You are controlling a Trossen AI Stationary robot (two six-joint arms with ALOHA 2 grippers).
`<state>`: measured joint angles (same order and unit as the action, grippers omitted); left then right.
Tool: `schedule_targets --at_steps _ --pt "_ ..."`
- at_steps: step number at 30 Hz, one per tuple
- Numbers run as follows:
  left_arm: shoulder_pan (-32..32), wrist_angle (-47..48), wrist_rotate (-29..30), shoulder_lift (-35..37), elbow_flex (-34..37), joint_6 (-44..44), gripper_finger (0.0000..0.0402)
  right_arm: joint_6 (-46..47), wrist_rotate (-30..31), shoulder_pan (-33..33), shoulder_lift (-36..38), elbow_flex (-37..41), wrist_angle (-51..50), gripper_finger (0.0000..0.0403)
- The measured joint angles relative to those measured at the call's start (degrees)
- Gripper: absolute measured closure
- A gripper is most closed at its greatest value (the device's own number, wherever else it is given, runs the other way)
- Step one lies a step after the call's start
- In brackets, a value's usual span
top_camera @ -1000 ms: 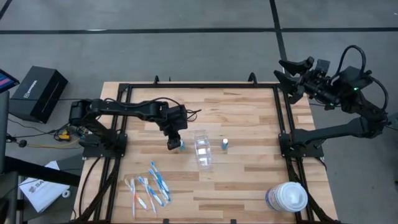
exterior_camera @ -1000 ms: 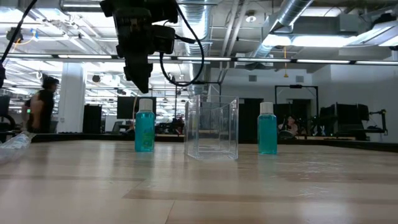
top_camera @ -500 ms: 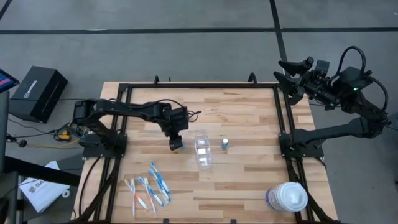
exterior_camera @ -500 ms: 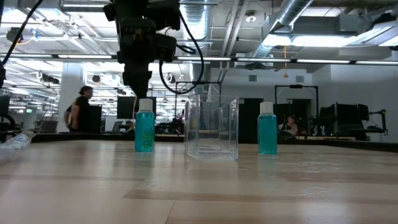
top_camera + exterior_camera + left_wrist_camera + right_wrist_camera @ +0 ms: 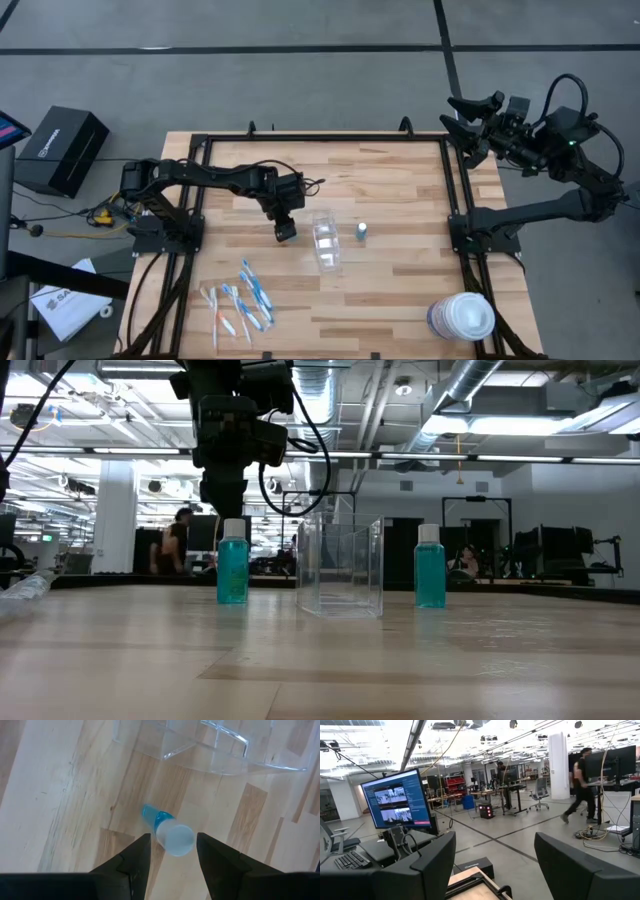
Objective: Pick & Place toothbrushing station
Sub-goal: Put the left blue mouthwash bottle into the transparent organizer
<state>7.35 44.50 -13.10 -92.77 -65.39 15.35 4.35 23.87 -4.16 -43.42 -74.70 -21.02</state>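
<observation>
The left teal tube [image 5: 232, 570] stands upright on its base on the table, white cap [image 5: 174, 839] up. My left gripper [image 5: 172, 855] hovers just above it, open, one finger on each side of the cap, and hides the tube in the high view [image 5: 285, 232]. The clear plastic cup [image 5: 326, 240] stands to the tube's right, and the second teal tube [image 5: 362, 232] stands beyond it. Several toothbrushes [image 5: 240, 298] lie flat near the front left. My right gripper [image 5: 462, 115] is open and empty, raised beyond the table's far right corner.
A big white-lidded tub [image 5: 462, 318] stands at the table's front right corner. A black frame [image 5: 325, 137] runs along the table's edges. A black box [image 5: 62, 150] sits on the floor to the left. Bare wood lies between the cup and the tub.
My left gripper has shifted a little toward the table's right edge and slightly down, coming over the left teal tube, which now sits between its open fingers. The tube, the cup and the other things have stayed put.
</observation>
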Motion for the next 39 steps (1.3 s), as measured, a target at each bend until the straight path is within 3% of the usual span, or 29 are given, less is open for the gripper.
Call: schedule_targets --at_steps 16,39 --pt "-3.8 0.0 1.7 -0.7 0.0 4.1 0.0247 -0.4 0.0 0.0 0.0 0.0 0.0 0.0143" --pt "-1.6 0.0 3.7 -1.3 0.0 4.6 0.0247 -0.3 0.0 0.0 0.0 0.0 0.0 0.0143"
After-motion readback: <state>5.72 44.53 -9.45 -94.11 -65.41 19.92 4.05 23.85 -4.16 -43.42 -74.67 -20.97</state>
